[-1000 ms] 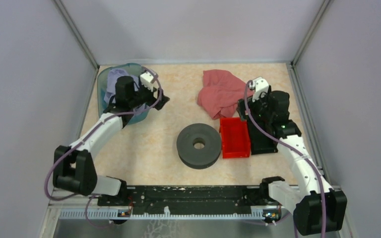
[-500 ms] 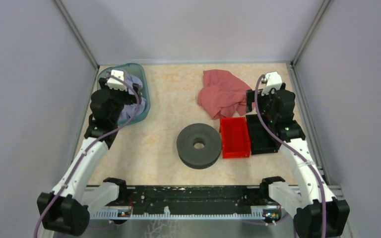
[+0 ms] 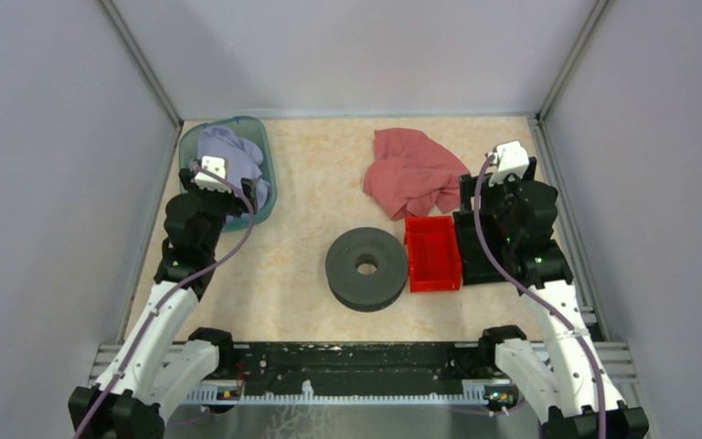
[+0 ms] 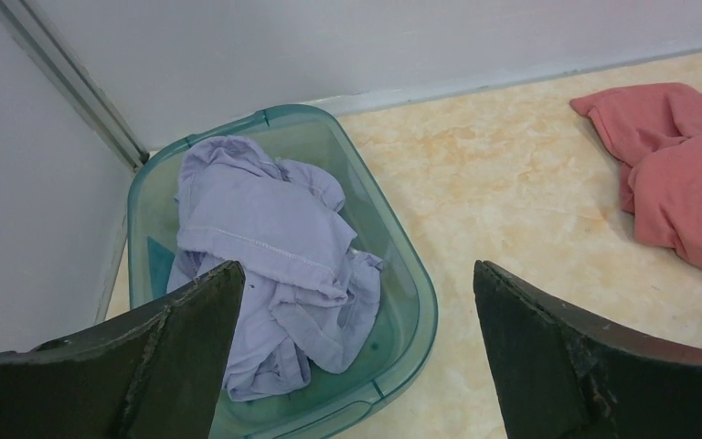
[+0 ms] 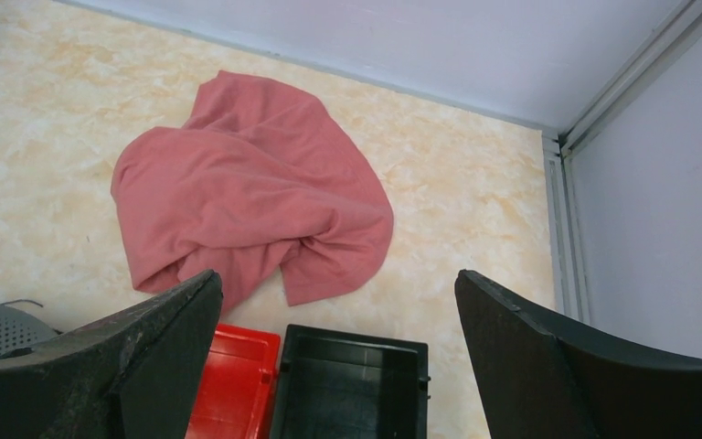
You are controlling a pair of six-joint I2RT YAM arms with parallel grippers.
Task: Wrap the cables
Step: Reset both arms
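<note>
Besides the purple cable along each arm I see only a thin dark strand [image 5: 20, 302] beside the spool's rim at the left edge of the right wrist view; no loose loops show elsewhere. My left gripper [image 3: 238, 197] [image 4: 356, 267] hovers open over the near end of a teal basin, nothing between its fingers. My right gripper [image 3: 480, 206] [image 5: 336, 276] stands open and empty above the far end of a black bin [image 5: 347, 384]. The dark grey round spool [image 3: 366, 267] lies flat at the table's middle, apart from both grippers.
The teal basin [image 3: 186, 151] [image 4: 420, 311] at the far left holds a lilac cloth [image 3: 228, 151] [image 4: 265, 238]. A pink cloth [image 3: 409, 174] [image 5: 247, 192] lies crumpled at the back. A red bin [image 3: 432, 253] [image 5: 233, 384] sits between spool and black bin [image 3: 475, 261]. Walls close in left, right and behind.
My left arm has swung back from reaching rightward across the basin to its near-left side, its jaws spreading wider. My right arm has drawn slightly right and up, still open.
</note>
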